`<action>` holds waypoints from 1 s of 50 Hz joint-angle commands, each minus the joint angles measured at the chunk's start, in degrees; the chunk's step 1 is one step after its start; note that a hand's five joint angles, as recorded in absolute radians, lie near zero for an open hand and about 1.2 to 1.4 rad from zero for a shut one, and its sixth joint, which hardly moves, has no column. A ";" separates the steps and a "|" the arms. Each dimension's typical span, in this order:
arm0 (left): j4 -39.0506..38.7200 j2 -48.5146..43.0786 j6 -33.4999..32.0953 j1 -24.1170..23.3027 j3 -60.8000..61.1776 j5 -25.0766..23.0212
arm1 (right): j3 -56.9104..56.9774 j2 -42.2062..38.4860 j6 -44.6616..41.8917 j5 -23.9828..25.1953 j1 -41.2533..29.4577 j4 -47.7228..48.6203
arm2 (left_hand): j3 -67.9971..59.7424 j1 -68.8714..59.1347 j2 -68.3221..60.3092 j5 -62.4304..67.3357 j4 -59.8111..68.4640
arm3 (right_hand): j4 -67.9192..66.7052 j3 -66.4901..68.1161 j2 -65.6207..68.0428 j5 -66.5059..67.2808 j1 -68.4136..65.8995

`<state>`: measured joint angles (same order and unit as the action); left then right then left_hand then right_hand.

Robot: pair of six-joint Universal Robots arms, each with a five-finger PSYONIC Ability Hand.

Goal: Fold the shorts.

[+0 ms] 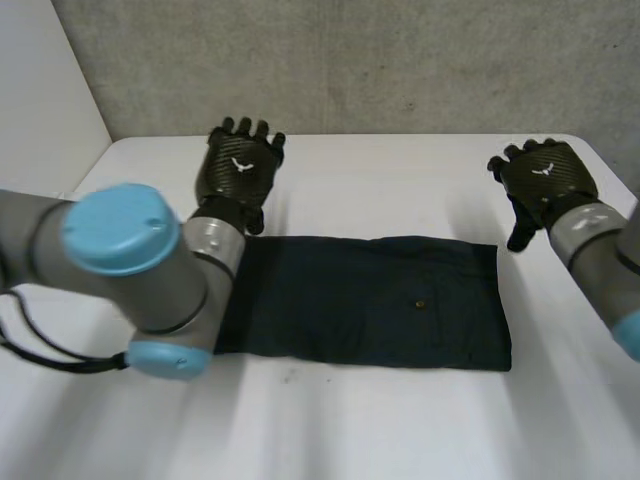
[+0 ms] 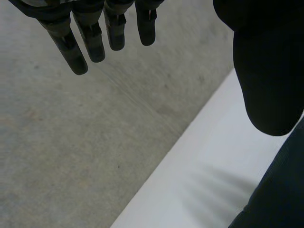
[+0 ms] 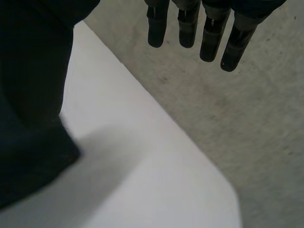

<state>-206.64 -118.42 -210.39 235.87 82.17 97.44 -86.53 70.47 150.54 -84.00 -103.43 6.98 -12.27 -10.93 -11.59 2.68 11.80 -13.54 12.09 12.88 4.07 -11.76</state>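
Dark shorts (image 1: pixel 370 300) lie flat, rectangular; left robot hand (image 1: pixel 240 166) and right robot hand (image 1: pixel 548 181) spread, holding nothing.

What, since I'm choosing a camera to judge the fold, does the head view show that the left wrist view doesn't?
Head view adds: the dark navy fabric shorts as one whole flat rectangle, and the black right hand beyond their far right corner. Left wrist view adds: the black left hand's straight fingers from the palm side, holding nothing. Shared: the left hand, a part of the shorts, the white table.
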 commanded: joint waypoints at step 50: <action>6.08 16.46 21.60 3.54 21.54 1.35 | -5.41 8.29 -28.63 5.69 -11.77 -7.51 | 2.06 0.71 1.37 -2.47 -1.59 | -66.46 67.91 67.12 65.93 -68.24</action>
<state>-200.54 -104.14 -189.35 237.90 103.60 98.65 -101.43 80.58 129.62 -79.28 -97.92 1.91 -12.27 -10.93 -11.59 2.69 11.80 -68.28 67.40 67.76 55.11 -53.47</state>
